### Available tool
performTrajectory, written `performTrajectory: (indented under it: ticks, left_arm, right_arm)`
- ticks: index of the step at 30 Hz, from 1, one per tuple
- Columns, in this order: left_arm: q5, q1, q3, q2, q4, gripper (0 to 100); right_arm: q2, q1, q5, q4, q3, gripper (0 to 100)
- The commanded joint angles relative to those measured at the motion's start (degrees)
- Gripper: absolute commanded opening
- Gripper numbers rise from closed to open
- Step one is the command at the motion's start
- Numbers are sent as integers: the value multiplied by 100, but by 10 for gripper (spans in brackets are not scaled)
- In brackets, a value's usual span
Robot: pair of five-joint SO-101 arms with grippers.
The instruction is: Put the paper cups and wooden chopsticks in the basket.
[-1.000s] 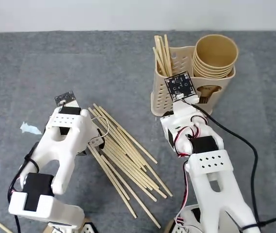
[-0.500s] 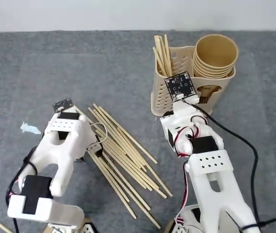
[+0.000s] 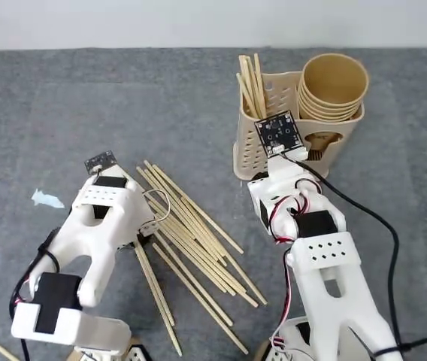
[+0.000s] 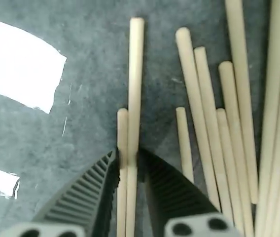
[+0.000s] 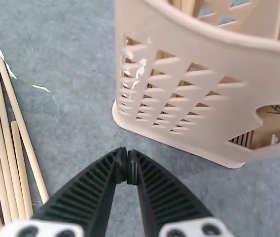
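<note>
Two wooden chopsticks (image 4: 135,74) clamped side by side in left gripper (image 4: 127,155), jaws closed against both. Grip at left edge of loose chopstick pile (image 3: 198,233), which lies mid-table on grey table (image 3: 123,98), toward near side; remaining sticks fanned just right of held pair. On table left of that arm, white paper scrap (image 3: 46,198).

Empty right gripper (image 5: 126,165) pressed shut, fingertips touching, low over table just on near side of basket (image 3: 245,150), apart from its wall. Loose pile to its left, not touching.

Basket at far right: stack of paper cups (image 3: 334,86) nested upright in right compartment; bundle of upright chopsticks (image 3: 249,83) in left compartment, tips above rim. Through opening in basket front, dark print (image 3: 320,141), too small to read.
</note>
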Motion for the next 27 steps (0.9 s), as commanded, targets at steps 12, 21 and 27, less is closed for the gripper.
performTrajectory:
  ticks: [12,21,27]
  left_arm:
    - [44,35,312,-9,-264,26]
    - [-158,35,382,-18,-299,11]
    - [-158,44,-180,-396,273,11]
  right_arm:
    - [-171,57,-18,-57,-35,11]
    - [-171,57,-18,-57,-35,11]
    - [-171,57,-18,-57,-35,11]
